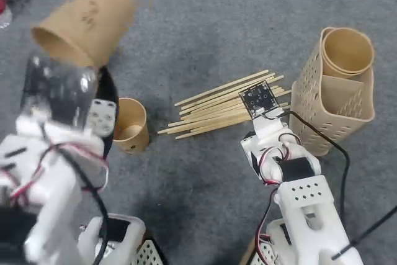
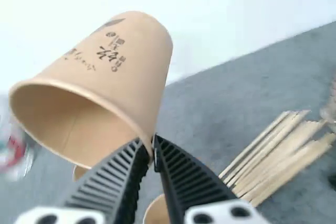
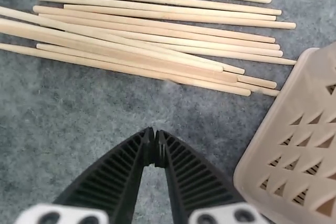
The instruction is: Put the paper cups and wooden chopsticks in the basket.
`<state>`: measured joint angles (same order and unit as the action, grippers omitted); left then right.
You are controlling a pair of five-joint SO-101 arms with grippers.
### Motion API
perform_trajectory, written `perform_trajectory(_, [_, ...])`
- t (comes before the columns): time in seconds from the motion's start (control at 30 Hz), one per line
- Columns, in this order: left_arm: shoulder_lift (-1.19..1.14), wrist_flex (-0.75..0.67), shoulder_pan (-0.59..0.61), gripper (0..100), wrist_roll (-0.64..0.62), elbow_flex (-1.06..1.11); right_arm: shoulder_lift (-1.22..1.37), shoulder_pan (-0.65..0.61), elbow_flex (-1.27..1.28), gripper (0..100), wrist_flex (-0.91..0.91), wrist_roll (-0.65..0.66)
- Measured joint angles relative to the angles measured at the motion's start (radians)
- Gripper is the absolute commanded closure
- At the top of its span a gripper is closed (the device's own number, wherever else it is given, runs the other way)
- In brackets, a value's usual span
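Observation:
My left gripper [image 2: 153, 144] is shut on the rim of a tan paper cup [image 2: 100, 87], which it holds tilted in the air over the table's far left [image 1: 84, 20]. A second paper cup [image 1: 131, 125] stands on the grey mat below it. A pile of wooden chopsticks [image 1: 217, 107] lies mid-table, also seen as chopsticks [image 3: 157, 40] just ahead of my right gripper [image 3: 155, 136]. That gripper is shut with nothing in it. The beige perforated basket [image 1: 338, 107] stands on the right, beside my right gripper, with nested paper cups [image 1: 347, 51] inside.
A corner of the basket [image 3: 294, 156] sits close to the right gripper's fingers. A clear and red object [image 1: 4, 9] lies at the far left edge of the mat. Bare grey mat stretches between the standing cup and the right arm.

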<state>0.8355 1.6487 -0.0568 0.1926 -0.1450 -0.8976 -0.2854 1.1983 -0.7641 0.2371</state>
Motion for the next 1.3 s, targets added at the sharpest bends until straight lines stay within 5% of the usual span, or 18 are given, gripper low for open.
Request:
perform_trajectory(0.37, [-0.298, 0.086, -0.25, 99, 0.072, -0.399, -0.118, 0.006, -0.06, 99.1, -0.101, -0.003])
perform_trajectory(0.73, [-0.288, 0.086, -0.333, 99, 0.272, -0.02, -0.644, 0.364, -0.342, 99.1, -0.275, -0.038])
perform_trajectory(0.97, [-0.107, 0.086, -0.388, 99, 0.379, 0.338, -0.658, 0.204, -0.308, 99.1, -0.319, -0.106])
perform_trajectory(1.3, [-0.002, 0.086, -0.657, 99, 0.394, 0.443, -0.787, -0.081, -0.212, 99.1, -0.338, -0.009])
